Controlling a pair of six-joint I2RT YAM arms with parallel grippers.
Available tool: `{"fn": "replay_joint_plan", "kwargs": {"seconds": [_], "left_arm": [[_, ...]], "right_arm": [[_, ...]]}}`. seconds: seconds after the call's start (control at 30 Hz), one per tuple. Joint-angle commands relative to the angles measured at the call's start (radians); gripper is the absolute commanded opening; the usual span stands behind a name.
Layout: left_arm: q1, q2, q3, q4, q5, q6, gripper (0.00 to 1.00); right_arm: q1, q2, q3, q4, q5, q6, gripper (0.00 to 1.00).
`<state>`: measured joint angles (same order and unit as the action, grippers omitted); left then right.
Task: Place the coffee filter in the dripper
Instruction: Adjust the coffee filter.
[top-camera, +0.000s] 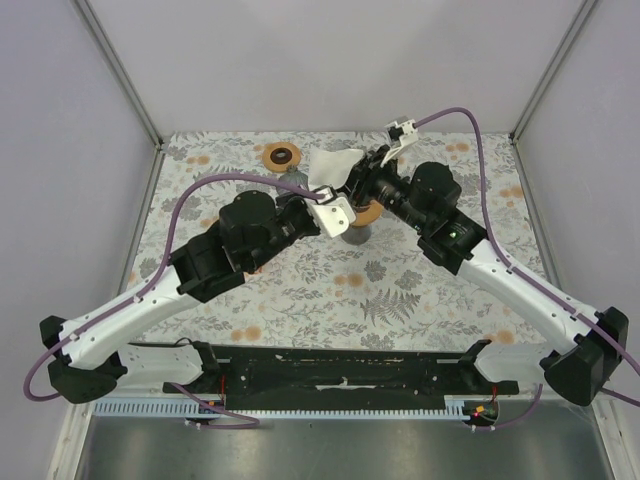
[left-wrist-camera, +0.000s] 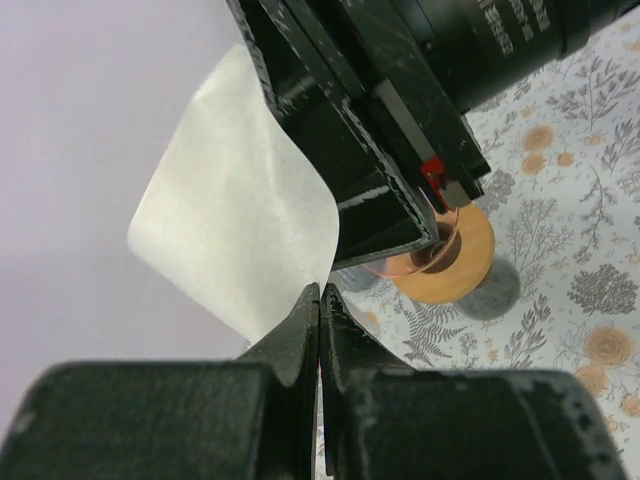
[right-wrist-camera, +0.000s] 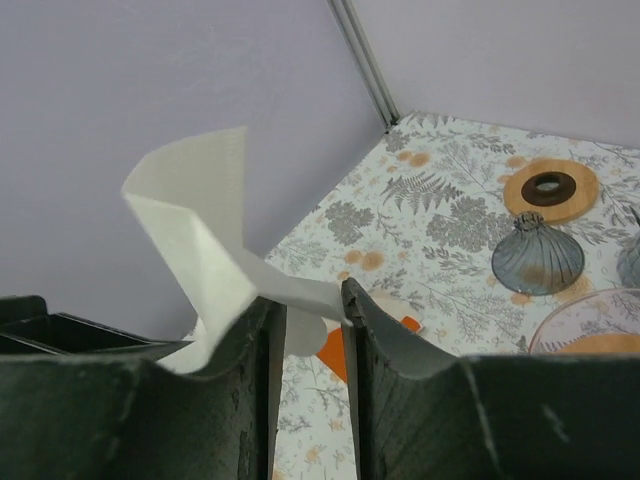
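Observation:
The white paper coffee filter (top-camera: 335, 170) hangs in the air between both grippers, above the table's back middle. My left gripper (top-camera: 338, 200) is shut on the filter's lower corner (left-wrist-camera: 235, 235), fingertips pressed together (left-wrist-camera: 320, 295). My right gripper (top-camera: 362, 182) is slightly open (right-wrist-camera: 312, 300); a folded edge of the filter (right-wrist-camera: 195, 215) lies across its fingertips with a gap showing between them. The orange dripper (top-camera: 370, 213) with its dark centre hole sits just below and to the right of the filter (left-wrist-camera: 465, 270), partly hidden by the right gripper.
A second orange ring with a dark hole (top-camera: 283, 155) lies at the back left (right-wrist-camera: 550, 188). A dark grey ribbed cone (right-wrist-camera: 537, 255) stands near it. A clear glass rim (right-wrist-camera: 590, 315) lies under the right gripper, and an orange-and-white packet (right-wrist-camera: 335, 350) by the left arm. Walls enclose the table.

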<state>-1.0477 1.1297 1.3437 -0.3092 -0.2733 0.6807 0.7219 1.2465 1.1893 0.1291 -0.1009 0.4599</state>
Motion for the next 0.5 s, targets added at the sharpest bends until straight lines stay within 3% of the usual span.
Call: {"fn": "replay_joint_plan", "kwargs": {"seconds": [0.0, 0.2, 0.33, 0.47], "left_arm": [[-0.011, -0.010, -0.011, 0.081, -0.050, 0.094, 0.02], [-0.011, 0.021, 0.034, 0.127, -0.181, 0.060, 0.02], [-0.009, 0.010, 0.055, 0.107, -0.178, 0.014, 0.02], [-0.011, -0.001, 0.049, 0.099, -0.153, 0.008, 0.02]], "right_arm": [[-0.001, 0.007, 0.003, 0.173, -0.058, 0.040, 0.36], [-0.002, -0.036, -0.089, 0.320, -0.164, -0.010, 0.43], [-0.003, -0.074, -0.125, 0.329, -0.198, -0.085, 0.53], [-0.003, -0.091, -0.132, 0.333, -0.165, -0.095, 0.54]]}}
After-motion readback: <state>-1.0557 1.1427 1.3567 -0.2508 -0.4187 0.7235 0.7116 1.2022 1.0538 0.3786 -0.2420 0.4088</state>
